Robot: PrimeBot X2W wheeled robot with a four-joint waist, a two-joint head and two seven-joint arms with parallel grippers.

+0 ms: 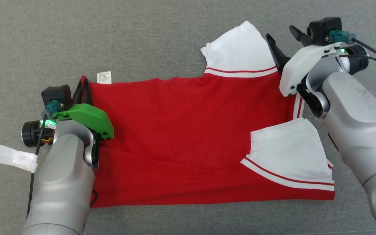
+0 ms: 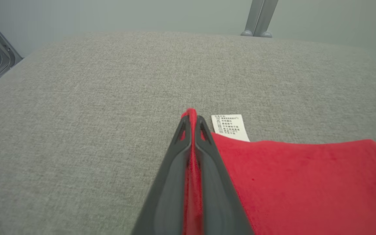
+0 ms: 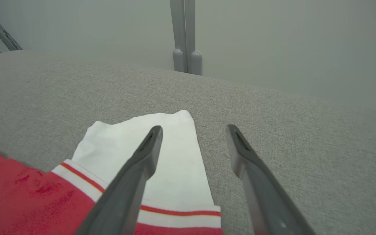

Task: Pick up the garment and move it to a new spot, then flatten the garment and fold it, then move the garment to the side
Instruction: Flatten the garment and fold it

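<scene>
- Left hand [image 2: 192, 119] clenched on the garment's [image 1: 181, 130] hem corner, just beside its white label [image 2: 229, 127].
- Right hand [image 3: 194, 128] released, jaws wide, over the garment's far white sleeve [image 3: 119, 140].

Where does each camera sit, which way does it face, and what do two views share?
Head view: on the head, looking forward and down at the garment spread on grey cloth; left forearm and right forearm show.
Left wrist view: along the left gripper, shut on the garment's hem corner beside the white label.
Right wrist view: along the right gripper, open, one finger over a white sleeve.
Shared: head and left wrist views both show the label.
</scene>
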